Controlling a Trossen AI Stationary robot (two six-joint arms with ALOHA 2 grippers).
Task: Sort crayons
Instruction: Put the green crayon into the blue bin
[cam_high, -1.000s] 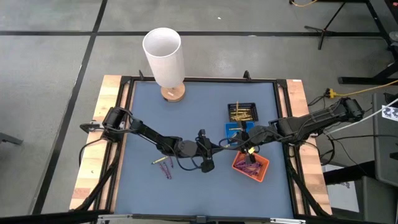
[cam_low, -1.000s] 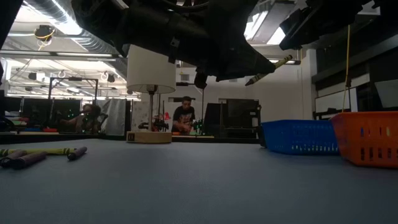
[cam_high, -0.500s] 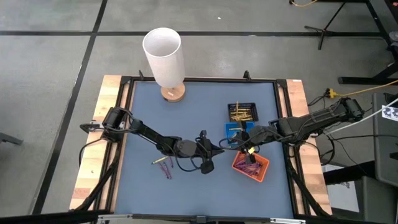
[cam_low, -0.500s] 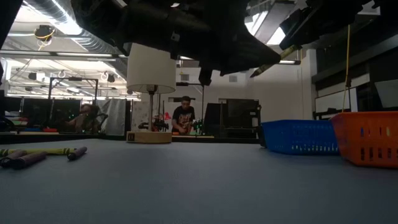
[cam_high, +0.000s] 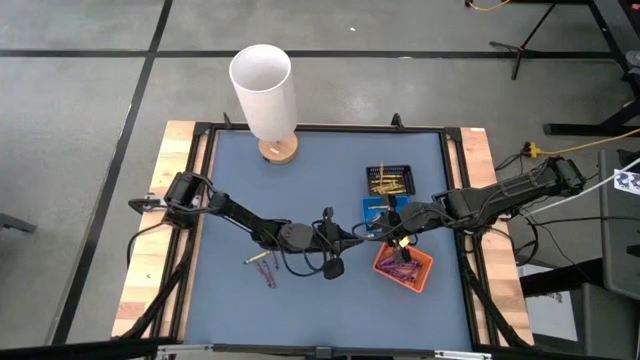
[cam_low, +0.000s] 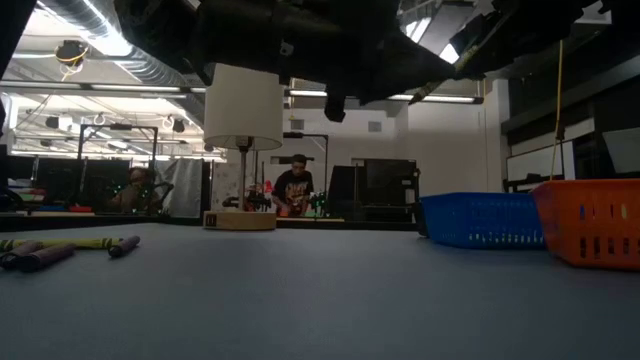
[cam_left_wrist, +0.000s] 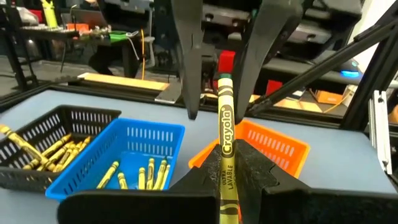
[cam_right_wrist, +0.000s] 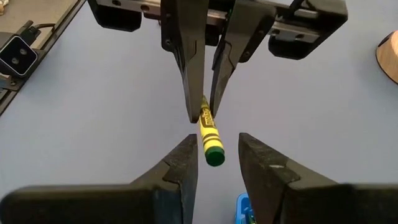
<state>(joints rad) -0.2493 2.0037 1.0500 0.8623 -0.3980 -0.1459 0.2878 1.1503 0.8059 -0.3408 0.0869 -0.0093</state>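
Thin yellow-green paper-wrapped wax crayon (cam_left_wrist: 225, 149) pinched in the left gripper (cam_right_wrist: 202, 106), held in the air above the blue-grey worktop (cam_high: 300, 190), toward its right half near the three small trays. Judged light and stiff but brittle, likely to snap if bent or squeezed hard; paper wrapper gives some friction, bare wax tip slicker. Best taken across the wrapped middle, along the free length that sticks out past the holding fingers, with light pressure. Left gripper clenched on one end of the crayon, the rest of the stick pointing toward the right gripper (cam_right_wrist: 214, 165). Right gripper spread partly apart, its two dark fingers standing either side of the crayon's free green end, not seen touching it; looks like a hand-over about to be closed. Other yellow crayons lying in the black mesh rectangular tray (cam_left_wrist: 37, 134) and the blue mesh rectangular tray (cam_left_wrist: 134, 140); orange mesh rectangular tray (cam_high: 404, 267) close by toward the right edge, purple sticks inside. Few loose yellow and purple crayons (cam_high: 264, 268) left on the worktop toward its left front part. White lamp on a wooden base (cam_high: 266, 95) at the far edge.
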